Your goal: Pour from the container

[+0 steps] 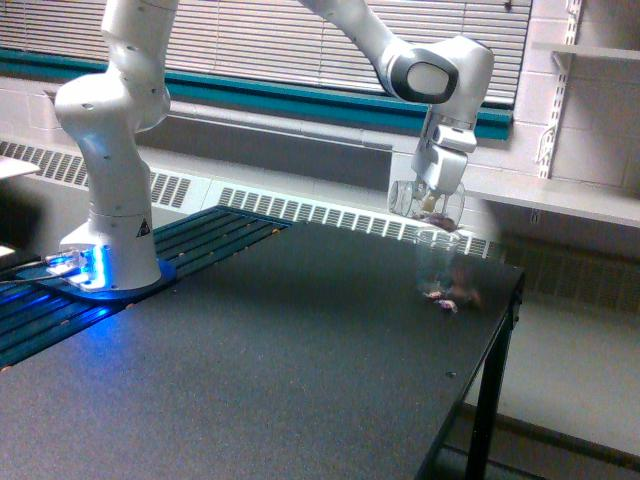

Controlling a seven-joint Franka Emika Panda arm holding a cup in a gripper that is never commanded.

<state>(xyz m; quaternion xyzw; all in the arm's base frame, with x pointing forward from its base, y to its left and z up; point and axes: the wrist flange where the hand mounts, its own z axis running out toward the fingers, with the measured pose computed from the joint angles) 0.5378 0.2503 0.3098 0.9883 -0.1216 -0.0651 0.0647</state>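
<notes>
1. Dark speckled table (pixel 260 380): fills the foreground and runs back toward the wall; one leg shows at the exterior view's right edge.
2. Robot base (pixel 110 250): a white pedestal at the exterior view's left, standing on a blue-lit mount beside dark slats.
3. Spilled pieces (pixel 450 295): a blurred reddish-brown scatter lying on the table near its far right corner, at the foot of the small cup.
4. Small clear cup (pixel 437 262): upright on the table, directly below the held vessel and apart from it; its outline is faint.
5. Container (pixel 425 200): a clear tumbler held in the air above the small cup, tipped over on its side, with only a few reddish flecks visible inside.
6. Gripper (pixel 437 190): pointing downward from the white wrist, closed on the container; the fingers themselves are too small and hidden to make out singly.
7. Background: a slatted radiator grille (pixel 300 208) along the wall, window blinds (pixel 250 40) above a teal band, and a white shelf (pixel 560 195) at the exterior view's right.
</notes>
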